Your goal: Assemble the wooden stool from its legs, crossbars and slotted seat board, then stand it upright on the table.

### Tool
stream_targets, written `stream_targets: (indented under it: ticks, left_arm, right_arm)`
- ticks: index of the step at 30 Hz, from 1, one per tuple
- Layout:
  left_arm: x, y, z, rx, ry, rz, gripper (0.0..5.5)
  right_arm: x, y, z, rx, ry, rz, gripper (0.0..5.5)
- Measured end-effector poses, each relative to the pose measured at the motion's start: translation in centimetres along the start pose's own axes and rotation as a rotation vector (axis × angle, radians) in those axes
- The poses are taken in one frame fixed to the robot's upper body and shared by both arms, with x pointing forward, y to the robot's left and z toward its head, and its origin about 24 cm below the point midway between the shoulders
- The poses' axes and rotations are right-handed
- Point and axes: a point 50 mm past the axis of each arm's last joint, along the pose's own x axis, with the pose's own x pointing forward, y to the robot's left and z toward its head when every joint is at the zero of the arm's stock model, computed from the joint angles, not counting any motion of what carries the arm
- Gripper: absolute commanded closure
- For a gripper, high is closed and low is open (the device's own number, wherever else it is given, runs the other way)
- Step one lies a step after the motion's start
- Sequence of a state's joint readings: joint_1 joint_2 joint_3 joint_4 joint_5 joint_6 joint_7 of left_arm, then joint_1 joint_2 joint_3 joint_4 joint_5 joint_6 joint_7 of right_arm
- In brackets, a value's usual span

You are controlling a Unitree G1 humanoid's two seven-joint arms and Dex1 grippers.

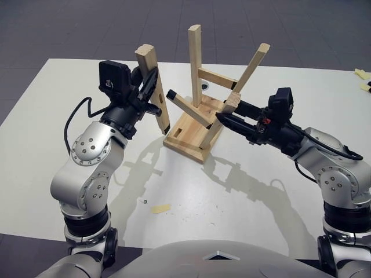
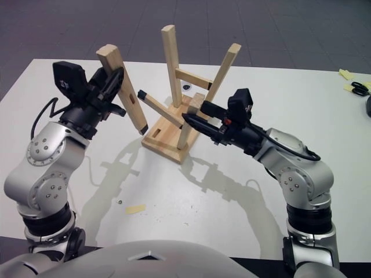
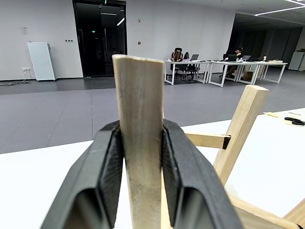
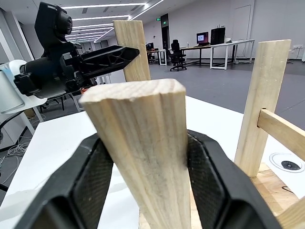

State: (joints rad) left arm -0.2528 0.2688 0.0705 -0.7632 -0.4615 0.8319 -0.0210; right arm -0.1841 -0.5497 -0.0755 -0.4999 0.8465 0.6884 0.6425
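From the head camera I see the white table (image 1: pixel 243 202) on grey floor (image 1: pixel 69 29), the upturned stool (image 1: pixel 184 139) at its middle. Left wrist: my left gripper (image 3: pixel 140 128) clamps a loose leg (image 3: pixel 140 86), office desks (image 3: pixel 214 64) behind. Right wrist: my right gripper (image 4: pixel 143 140) clamps a stool leg (image 4: pixel 136 105).

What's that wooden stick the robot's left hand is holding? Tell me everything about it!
It is a pale wooden stool leg, long and square-cut, with a dark slot in its side. The left gripper is shut on its upper part, holding it tilted, its top leaning away from the half-built stool. Its lower end hangs near the seat board.
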Motion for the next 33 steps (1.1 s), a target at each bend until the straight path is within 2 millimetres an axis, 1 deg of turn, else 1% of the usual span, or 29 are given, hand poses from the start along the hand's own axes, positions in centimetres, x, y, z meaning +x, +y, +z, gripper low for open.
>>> stream_targets:
  ticks: [3, 8, 12, 15, 21, 33]
  left_arm:
    - [0.0, 0.1, 0.1, 0.048, 0.004, 0.007, 4.48]
    - [0.5, -1.0, 0.7, 0.119, -0.027, -0.061, 4.48]
    - [0.7, -1.5, 1.4, 0.192, -0.075, -0.106, 4.48]
    - [0.7, -1.5, 1.4, 0.224, -0.076, -0.129, 4.48]
    - [0.8, -1.7, 1.4, 0.232, -0.085, -0.152, 4.48]
    - [0.7, -2.0, 0.7, 0.329, -0.075, -0.197, 4.48]
  right_arm:
    - [0.0, 0.0, -0.1, 0.0, -0.005, -0.006, 3.24]
    - [0.1, 0.0, -0.1, -0.011, -0.007, -0.01, 3.26]
    - [0.2, 0.0, -0.1, -0.017, -0.007, -0.011, 3.27]
    - [0.2, 0.1, -0.1, -0.021, -0.006, -0.012, 3.27]
    - [0.3, 0.1, -0.2, -0.027, -0.004, -0.011, 3.28]
    - [0.4, 0.0, -0.3, -0.03, -0.003, -0.008, 3.29]
